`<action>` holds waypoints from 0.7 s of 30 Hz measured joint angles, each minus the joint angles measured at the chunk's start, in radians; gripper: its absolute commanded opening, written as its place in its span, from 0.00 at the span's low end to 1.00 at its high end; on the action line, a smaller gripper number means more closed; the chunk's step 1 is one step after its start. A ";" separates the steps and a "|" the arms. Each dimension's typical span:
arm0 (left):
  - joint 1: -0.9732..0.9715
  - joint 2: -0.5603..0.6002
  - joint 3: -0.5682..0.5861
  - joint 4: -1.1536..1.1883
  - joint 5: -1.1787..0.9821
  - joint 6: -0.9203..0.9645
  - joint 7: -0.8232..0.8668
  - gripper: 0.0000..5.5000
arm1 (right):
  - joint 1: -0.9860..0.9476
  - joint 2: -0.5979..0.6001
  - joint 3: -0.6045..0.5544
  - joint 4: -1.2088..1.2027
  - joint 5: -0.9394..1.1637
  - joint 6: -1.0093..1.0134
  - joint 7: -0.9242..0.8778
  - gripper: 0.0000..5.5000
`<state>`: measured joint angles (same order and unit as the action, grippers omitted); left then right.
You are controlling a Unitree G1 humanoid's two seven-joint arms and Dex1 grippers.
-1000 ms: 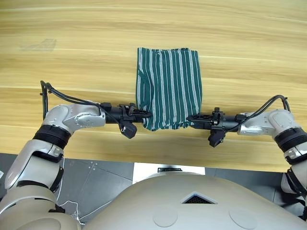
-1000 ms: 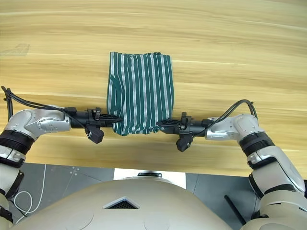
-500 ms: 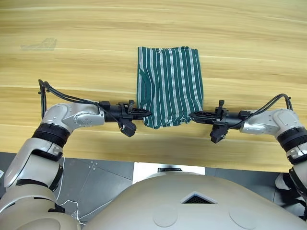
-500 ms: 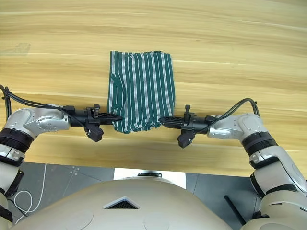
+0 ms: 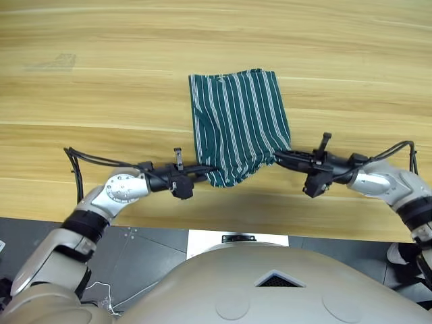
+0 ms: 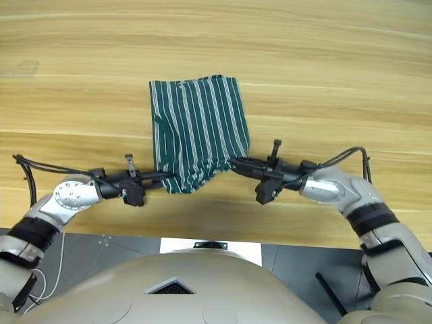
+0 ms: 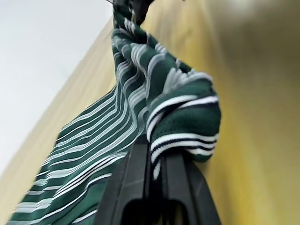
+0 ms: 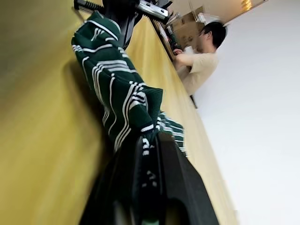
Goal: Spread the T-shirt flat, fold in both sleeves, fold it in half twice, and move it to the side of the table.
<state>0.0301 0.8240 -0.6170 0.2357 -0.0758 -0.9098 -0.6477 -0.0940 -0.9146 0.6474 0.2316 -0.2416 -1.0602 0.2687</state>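
A green T-shirt (image 5: 239,121) with white stripes lies folded into a narrow rectangle on the wooden table (image 5: 101,81). Its near edge is raised and bunched between my two grippers. My left gripper (image 5: 210,169) is shut on the near left corner, where the dark fingers (image 7: 140,183) pinch a roll of striped cloth (image 7: 183,122). At the near right corner, my right gripper (image 5: 279,156) is shut on the shirt, and the cloth (image 8: 117,89) hangs from its fingers (image 8: 164,164). The far edge still rests on the wood, slightly skewed.
Bare wood stretches to the left (image 6: 67,101), to the right (image 6: 337,94) and beyond the shirt. The table's near edge (image 5: 202,229) runs just under both forearms, with dark floor below it.
Both grippers have lifted the shirt's near edge off the table; the right one has moved up and farther away. The left forearm has swung nearer. The shirt now sits skewed.
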 measured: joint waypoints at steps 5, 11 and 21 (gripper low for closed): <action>0.174 0.076 -0.022 -0.280 -0.132 0.095 -0.088 0.01 | 0.173 -0.214 0.053 -0.384 0.311 0.140 0.207 0.04; 0.272 0.130 0.084 -0.470 -0.421 0.212 -0.140 0.01 | 0.218 -0.231 -0.036 -0.506 0.475 0.242 0.303 0.04; 0.129 -0.229 0.269 -0.191 -0.517 0.688 0.064 0.01 | 0.140 0.139 -0.193 -0.238 0.461 0.425 0.282 0.04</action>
<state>0.1588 0.5947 -0.3481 0.0449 -0.5929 -0.2219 -0.5834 0.0460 -0.7754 0.4547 -0.0066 0.2196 -0.6349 0.5510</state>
